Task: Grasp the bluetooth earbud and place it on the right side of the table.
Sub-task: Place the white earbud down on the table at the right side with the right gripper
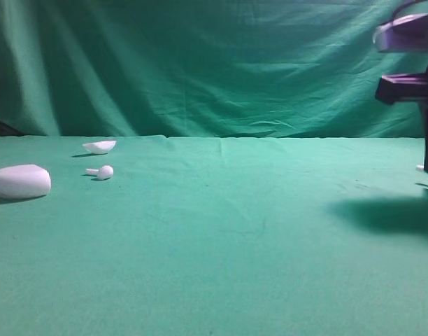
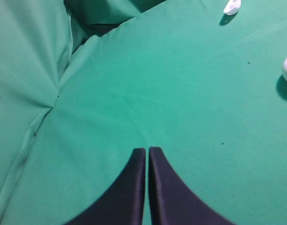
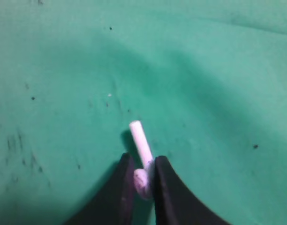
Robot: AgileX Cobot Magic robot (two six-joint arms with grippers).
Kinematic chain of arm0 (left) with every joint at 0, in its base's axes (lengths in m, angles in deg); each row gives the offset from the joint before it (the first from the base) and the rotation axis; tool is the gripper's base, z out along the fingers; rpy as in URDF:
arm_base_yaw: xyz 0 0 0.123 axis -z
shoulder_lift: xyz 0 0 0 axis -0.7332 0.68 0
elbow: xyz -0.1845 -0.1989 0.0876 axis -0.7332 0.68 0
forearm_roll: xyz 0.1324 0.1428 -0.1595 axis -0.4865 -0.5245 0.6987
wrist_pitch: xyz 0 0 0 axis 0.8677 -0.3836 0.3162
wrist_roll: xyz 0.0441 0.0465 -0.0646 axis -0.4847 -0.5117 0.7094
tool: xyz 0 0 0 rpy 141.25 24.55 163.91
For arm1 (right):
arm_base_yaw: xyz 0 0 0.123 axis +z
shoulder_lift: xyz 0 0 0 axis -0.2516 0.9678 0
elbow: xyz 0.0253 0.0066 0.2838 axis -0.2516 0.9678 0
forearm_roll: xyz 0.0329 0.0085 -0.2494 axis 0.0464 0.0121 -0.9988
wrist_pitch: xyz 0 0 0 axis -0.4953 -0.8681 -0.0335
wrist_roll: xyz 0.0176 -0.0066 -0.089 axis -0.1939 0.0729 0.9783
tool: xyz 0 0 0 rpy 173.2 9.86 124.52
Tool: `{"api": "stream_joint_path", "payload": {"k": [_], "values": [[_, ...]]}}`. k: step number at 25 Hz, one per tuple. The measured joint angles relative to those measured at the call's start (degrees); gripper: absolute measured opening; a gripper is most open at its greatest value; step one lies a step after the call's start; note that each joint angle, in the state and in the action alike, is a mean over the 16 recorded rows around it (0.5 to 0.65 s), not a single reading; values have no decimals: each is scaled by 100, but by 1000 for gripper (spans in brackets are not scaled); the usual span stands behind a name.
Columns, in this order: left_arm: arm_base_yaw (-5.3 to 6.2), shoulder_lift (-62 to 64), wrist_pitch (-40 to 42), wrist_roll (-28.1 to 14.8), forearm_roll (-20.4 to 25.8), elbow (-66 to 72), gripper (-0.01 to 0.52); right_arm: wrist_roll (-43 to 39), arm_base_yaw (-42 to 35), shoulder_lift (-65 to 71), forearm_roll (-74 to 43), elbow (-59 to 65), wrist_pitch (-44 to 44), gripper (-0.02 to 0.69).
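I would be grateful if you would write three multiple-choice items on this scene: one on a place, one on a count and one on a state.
1. Where does the white case lie in the high view?
A. far left of the table
B. centre
C. far right

2. How many white things lie on the left part of the table in the high view?
A. one
B. three
C. five

3. What is the right gripper doing?
A. open and empty
B. shut on the earbud
C. shut on the case

Key: 1 A, the case sits at the left edge. 2 B, the case, a second earbud and a white shell-like piece. 3 B, the right wrist view shows both fingers pinching the earbud's head, stem sticking out.
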Motion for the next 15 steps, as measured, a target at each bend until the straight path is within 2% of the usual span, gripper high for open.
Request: {"api": "stream_joint_path", "payload": {"k": [4, 7, 15], "values": [[0, 0, 0, 0, 0, 0, 0, 39, -2, 214, -3, 6, 262, 102], [0, 0, 0, 0, 0, 0, 0, 58, -2, 319, -7, 3, 397, 130], [0, 0, 0, 0, 0, 0, 0, 68, -4, 343, 12, -50, 403, 296]]}}
